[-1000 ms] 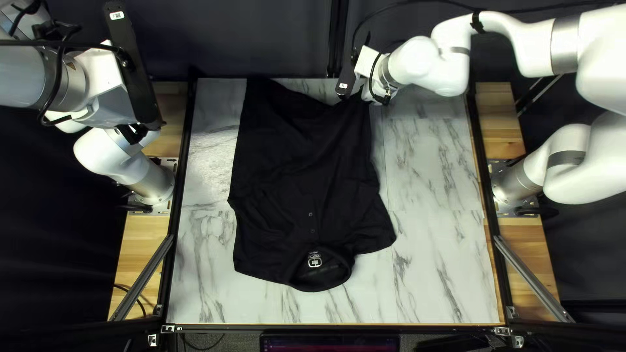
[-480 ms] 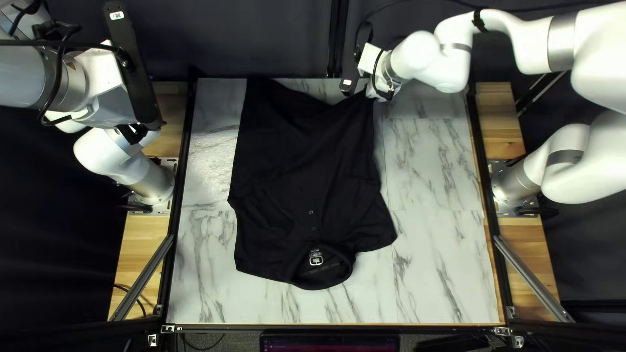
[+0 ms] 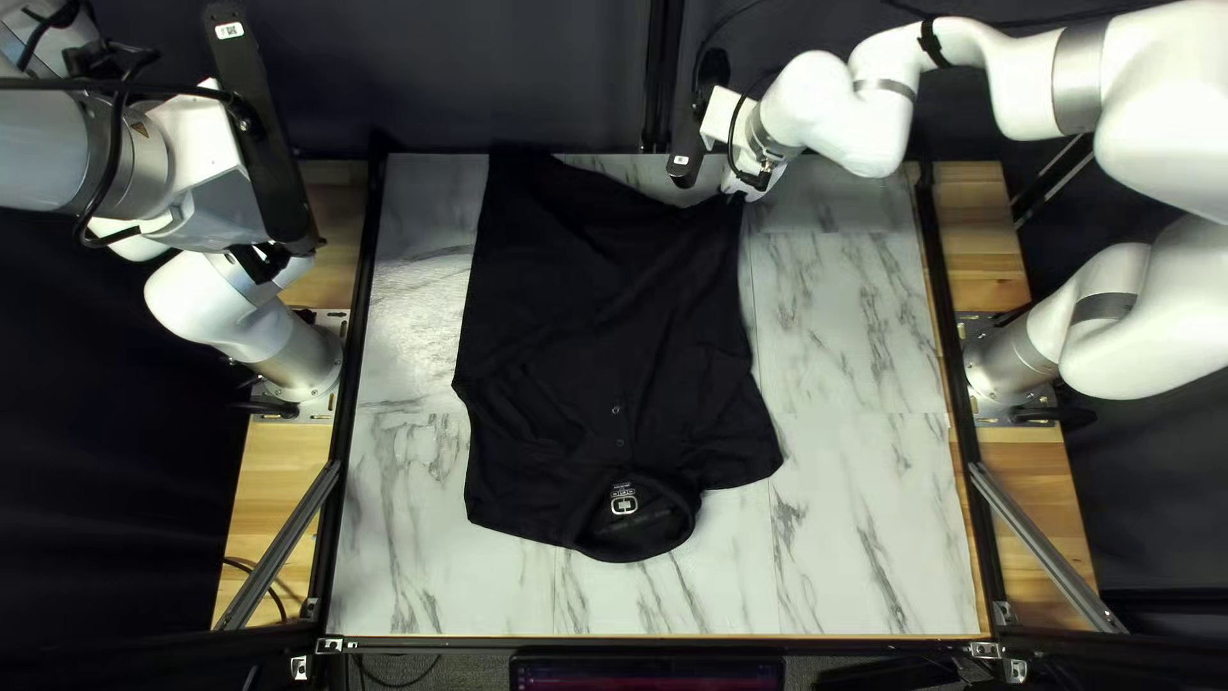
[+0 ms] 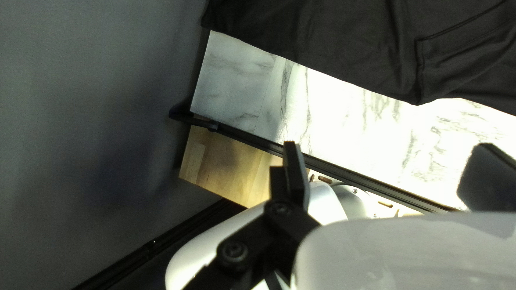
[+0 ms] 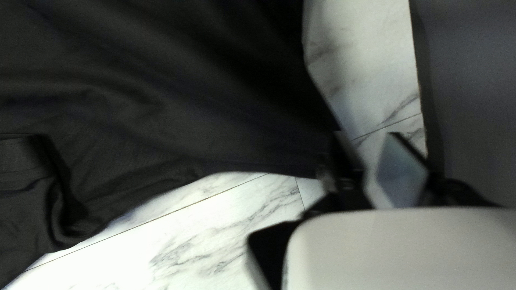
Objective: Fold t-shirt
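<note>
My left gripper (image 3: 262,260) hangs over the table's left edge, off the black t-shirt (image 3: 601,320). The shirt lies spread out, collar toward the near edge, its far right corner drawn up beside my right gripper (image 3: 747,186). In the left wrist view my left gripper (image 4: 388,144) is wide open with no cloth between its fingers; the shirt (image 4: 365,43) lies ahead. In the right wrist view my right gripper (image 5: 367,135) has a narrow gap, marble showing through it. The shirt (image 5: 188,107) tapers to one finger, where its tip is hidden.
The marble-patterned tabletop (image 3: 857,512) shows on both sides of the shirt and before its collar. A dark rail (image 3: 362,320) runs along the left edge. Behind the far edge hangs the dark curtain (image 3: 512,77), close to my right gripper.
My right gripper has moved to the right, and the shirt has shifted slightly right and toward the far edge with it. The left arm has stayed still.
</note>
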Motion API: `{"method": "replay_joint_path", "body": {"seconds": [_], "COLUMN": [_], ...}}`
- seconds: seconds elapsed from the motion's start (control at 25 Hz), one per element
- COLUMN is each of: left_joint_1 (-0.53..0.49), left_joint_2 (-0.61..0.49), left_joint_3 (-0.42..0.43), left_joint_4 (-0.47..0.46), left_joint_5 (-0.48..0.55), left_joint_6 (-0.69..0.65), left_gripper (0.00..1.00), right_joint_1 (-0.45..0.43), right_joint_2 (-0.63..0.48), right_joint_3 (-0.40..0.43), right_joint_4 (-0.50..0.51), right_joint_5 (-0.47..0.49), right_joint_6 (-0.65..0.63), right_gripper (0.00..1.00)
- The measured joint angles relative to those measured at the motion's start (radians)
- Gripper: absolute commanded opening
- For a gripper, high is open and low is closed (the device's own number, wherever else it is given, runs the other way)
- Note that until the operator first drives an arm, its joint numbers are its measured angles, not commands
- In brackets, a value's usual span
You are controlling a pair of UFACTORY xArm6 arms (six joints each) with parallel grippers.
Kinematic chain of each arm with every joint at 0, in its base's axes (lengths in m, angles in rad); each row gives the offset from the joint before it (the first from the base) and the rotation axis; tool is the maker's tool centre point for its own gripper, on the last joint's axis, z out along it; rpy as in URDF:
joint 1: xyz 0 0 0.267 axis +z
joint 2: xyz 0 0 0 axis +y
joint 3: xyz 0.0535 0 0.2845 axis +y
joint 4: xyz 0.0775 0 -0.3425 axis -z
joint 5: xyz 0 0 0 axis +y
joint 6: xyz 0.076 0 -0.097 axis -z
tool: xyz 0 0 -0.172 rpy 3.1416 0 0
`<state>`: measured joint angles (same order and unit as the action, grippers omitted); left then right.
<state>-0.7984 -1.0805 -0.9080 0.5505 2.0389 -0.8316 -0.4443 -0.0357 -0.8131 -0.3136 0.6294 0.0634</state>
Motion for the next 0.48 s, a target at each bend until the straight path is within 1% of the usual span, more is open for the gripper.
{"method": "replay_joint_path", "body": {"seconds": [0.08, 0.32, 0.4, 0.48], "left_joint_1": [0.000, 0.000, 0.000, 0.000], "left_joint_2": [0.000, 0.000, 0.000, 0.000], "left_joint_3": [0.000, 0.000, 0.000, 0.000], "left_joint_4": [0.000, 0.000, 0.000, 0.000], "left_joint_5": [0.000, 0.000, 0.000, 0.000], "left_joint_6": [0.000, 0.000, 0.000, 0.000], "left_gripper": [1.00, 1.00, 1.00, 1.00], "right_joint_1": [0.002, 0.010, 0.038, 0.095], "right_joint_2": [-0.037, -0.197, -0.256, -0.317], "right_joint_3": [0.012, 0.082, 0.105, 0.130], "right_joint_4": [-0.005, -0.019, -0.010, 0.002], "right_joint_5": [0.013, 0.061, 0.086, 0.117], "right_joint_6": [0.005, 0.015, 0.017, 0.025], "right_gripper": [1.00, 1.00, 1.00, 1.00]}}
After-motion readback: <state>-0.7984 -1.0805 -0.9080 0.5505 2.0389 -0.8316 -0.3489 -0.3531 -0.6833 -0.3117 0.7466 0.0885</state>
